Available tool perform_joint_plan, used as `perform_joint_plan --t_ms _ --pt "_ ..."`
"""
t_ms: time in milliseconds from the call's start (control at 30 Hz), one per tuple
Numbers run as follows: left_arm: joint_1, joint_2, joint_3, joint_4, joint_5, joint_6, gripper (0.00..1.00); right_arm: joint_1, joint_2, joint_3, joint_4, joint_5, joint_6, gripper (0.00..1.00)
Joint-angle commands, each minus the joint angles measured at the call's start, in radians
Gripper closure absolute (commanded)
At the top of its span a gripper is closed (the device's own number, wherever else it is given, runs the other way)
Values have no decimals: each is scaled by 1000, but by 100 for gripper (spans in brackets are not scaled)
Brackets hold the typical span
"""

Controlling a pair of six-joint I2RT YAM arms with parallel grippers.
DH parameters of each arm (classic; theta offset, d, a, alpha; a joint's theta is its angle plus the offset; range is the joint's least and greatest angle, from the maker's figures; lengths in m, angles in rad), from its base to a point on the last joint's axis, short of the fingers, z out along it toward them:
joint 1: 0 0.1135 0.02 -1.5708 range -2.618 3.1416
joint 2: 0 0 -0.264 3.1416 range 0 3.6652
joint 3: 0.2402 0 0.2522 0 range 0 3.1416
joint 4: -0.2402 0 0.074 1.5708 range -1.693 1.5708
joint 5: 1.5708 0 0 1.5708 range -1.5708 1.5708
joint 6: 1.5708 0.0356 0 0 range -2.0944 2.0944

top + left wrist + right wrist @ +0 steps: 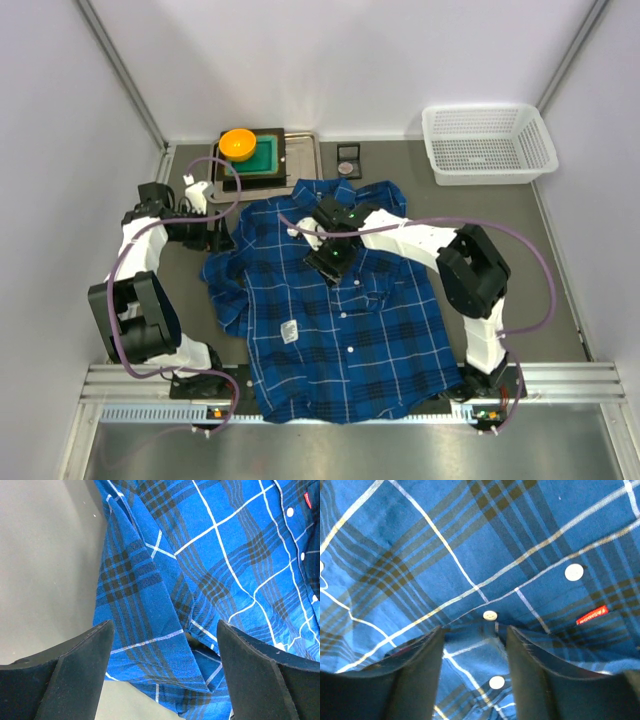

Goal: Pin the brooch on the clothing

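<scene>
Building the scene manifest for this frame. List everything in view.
shirt: 1, blue plaid, spread mid-table
brooch: 1, greyish disc, in a dark square case behind the collar
dish: 1, orange, on the green block
green block: 1, green, on the tray
tray: 1, grey, back left
basket: 1, white, back right
table: 1, dark grey
left gripper: 1, black, open, over the shirt's edge
right gripper: 1, black, closing, at the button placket

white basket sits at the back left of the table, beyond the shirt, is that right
Not quite. The white basket sits at the back right of the table, not the back left, as the top external view shows. It does lie beyond the shirt.
</scene>
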Motion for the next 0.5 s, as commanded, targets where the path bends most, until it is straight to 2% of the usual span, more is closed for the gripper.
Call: perform_joint_plan --t_ms 0,33,100,167,300,467 --pt "11 -27 -15 30 33 3 12 9 -35 17 13 45 3 59" --pt "11 -27 -18 33 35 -2 12 9 -45 10 8 51 -2 75" --pt "12 -26 -16 40 39 -6 12 7 -87 3 -16 64 -8 100" --pt "11 -24 -12 39 42 -13 12 6 -123 -2 -42 83 -31 100" --pt "12 -33 4 30 49 -6 12 -40 -309 -6 -122 114 -100 100" --pt "12 -59 7 25 67 4 11 -175 -530 39 -238 229 -325 100"
